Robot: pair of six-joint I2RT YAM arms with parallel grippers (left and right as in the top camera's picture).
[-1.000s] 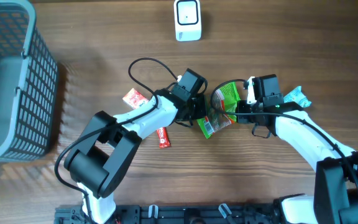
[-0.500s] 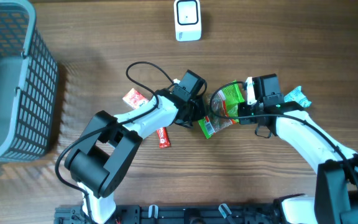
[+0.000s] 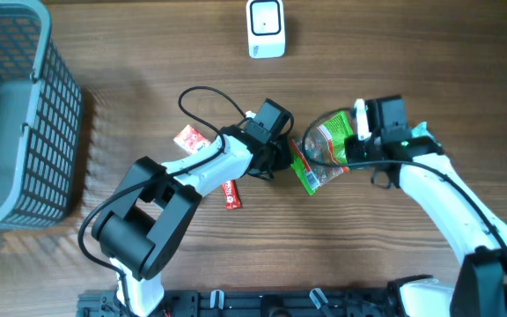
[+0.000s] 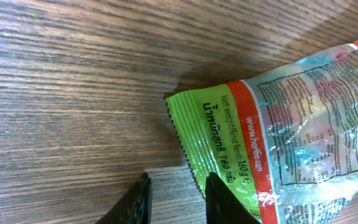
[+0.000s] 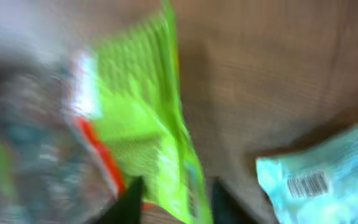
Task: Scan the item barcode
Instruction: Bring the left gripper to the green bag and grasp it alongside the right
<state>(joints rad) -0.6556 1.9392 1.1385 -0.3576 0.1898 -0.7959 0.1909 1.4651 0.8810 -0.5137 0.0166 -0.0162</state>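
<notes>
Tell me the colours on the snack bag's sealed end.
Lime green with an orange-red band beside it; the snack bag shows best in the left wrist view.

The bag (image 3: 324, 150) is lime green with a red band. The basket (image 3: 25, 114) is grey lattice, the table (image 3: 412, 53) brown woodgrain.

The wooden tabletop (image 3: 394, 53) under me carried a grey mesh basket (image 3: 60, 132) at its left edge, toward the far corner, and a white scanner (image 3: 266, 28) at the middle of its far edge. A red packet (image 3: 187, 137) and a second red packet (image 3: 231, 195) lay near its centre, and a pale blue packet (image 5: 325, 180) lay right of centre. Whether the green sweet bag (image 3: 324, 151) rested on the wood, I could not tell.
</notes>
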